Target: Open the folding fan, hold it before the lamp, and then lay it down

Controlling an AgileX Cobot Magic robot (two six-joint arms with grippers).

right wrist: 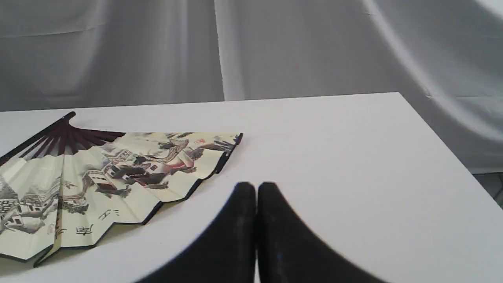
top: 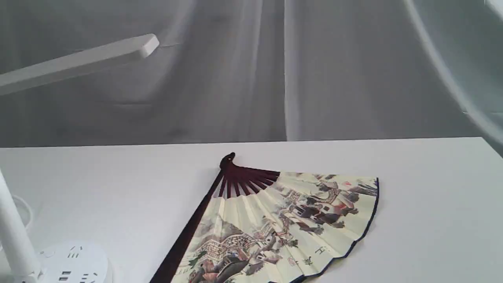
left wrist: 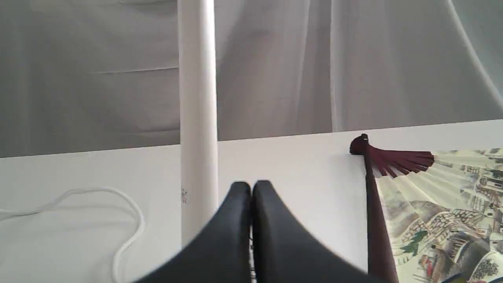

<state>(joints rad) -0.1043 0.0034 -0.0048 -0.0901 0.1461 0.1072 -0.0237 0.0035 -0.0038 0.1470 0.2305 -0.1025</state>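
Observation:
The folding fan (top: 283, 224) lies spread open and flat on the white table (top: 432, 204), maroon ribs toward the back, painted cream leaf toward the front. It also shows as the fan (left wrist: 436, 200) and the fan (right wrist: 98, 177) in the wrist views. The lamp has its bar head (top: 78, 63) up at the left, its pole (top: 13, 232) and round base (top: 74, 263) at the front left; the pole (left wrist: 197, 118) stands just behind my left gripper (left wrist: 251, 186). My left gripper is shut and empty. My right gripper (right wrist: 256, 186) is shut and empty, to the right of the fan. Neither gripper shows in the exterior view.
A white cable (left wrist: 118, 220) loops on the table left of the lamp pole. A grey cloth backdrop (top: 251, 70) hangs behind the table. The table's right edge (right wrist: 444, 149) drops off beyond my right gripper.

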